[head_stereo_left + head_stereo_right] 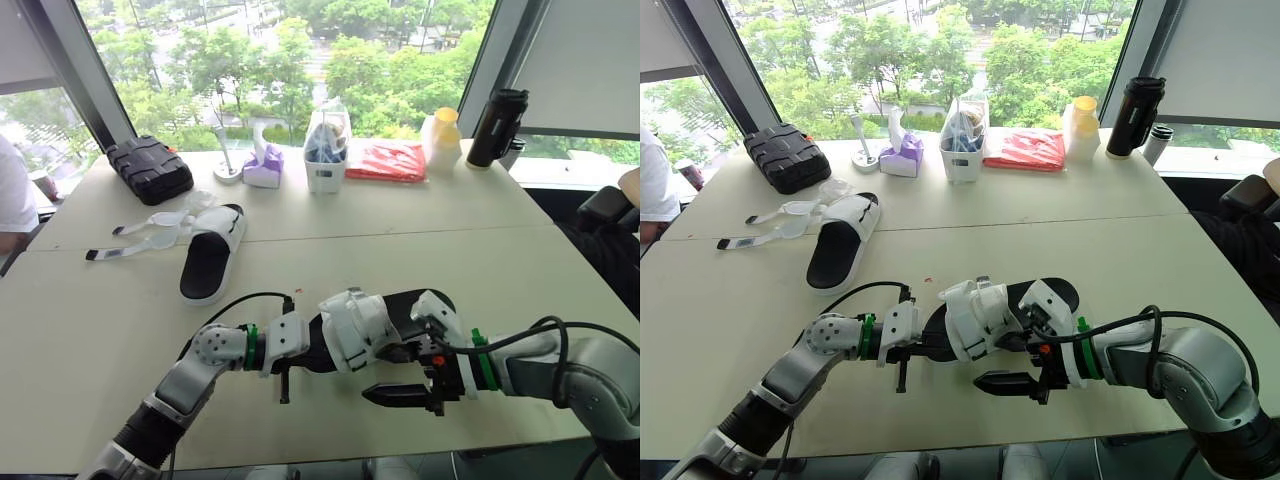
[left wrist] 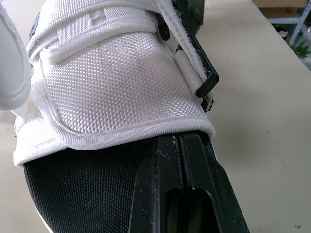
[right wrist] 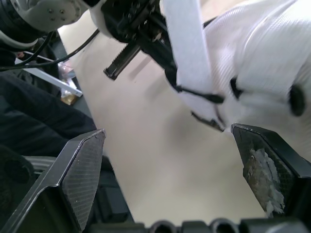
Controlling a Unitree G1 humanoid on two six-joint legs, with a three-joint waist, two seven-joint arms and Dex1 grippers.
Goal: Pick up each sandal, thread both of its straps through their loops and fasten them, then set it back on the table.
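The near sandal (image 1: 372, 322) lies at the table's (image 1: 520, 250) 6 o'clock edge. The left gripper (image 2: 180, 145) is closed flat on the footbed, tips tucked under the white upper (whether they pinch anything I cannot tell). The right gripper (image 3: 167, 133) gapes wide just beside the strap (image 3: 187, 43). Closing from there could miss the strap's thin edge, and a tug might swivel the sandal off that light hold. The other sandal (image 1: 212, 255) lies at 10 o'clock, straps loose.

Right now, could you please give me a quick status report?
Right gripper open beside near sandal. Left gripper at its upper. Second sandal unfastened, behind. Nothing blocking.
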